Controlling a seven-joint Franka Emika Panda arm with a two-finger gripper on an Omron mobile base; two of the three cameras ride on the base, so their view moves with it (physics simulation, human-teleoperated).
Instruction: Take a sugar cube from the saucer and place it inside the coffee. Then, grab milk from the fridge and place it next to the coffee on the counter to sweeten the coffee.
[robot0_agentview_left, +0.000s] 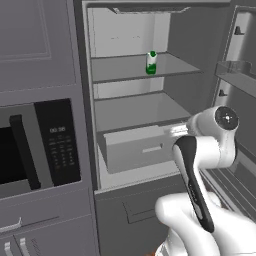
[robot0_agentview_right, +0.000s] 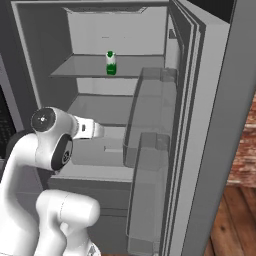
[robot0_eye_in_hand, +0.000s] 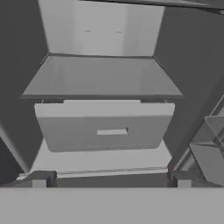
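Gripper (robot0_eye_in_hand: 111, 183) mostly cut off, only fingertips (robot0_eye_in_hand: 39, 179) visible, spread wide, empty. Arm folded, wrist level, aimed into open fridge (robot0_agentview_left: 95, 150) at drawer (robot0_eye_in_hand: 105, 131). Milk (robot0_agentview_left: 151, 62) on shelf above gripper, well apart.

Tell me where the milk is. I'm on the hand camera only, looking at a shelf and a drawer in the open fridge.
Observer: The milk stands upright on the upper shelf of the fridge, one level above the shelf you are looking at.
Operator: Where along that shelf?
Observer: Near the middle of its width, and it is the one thing standing there.
Operator: What's on the left, outside the fridge?
Observer: A black-fronted microwave is built into the wall there, lower than the milk's shelf.
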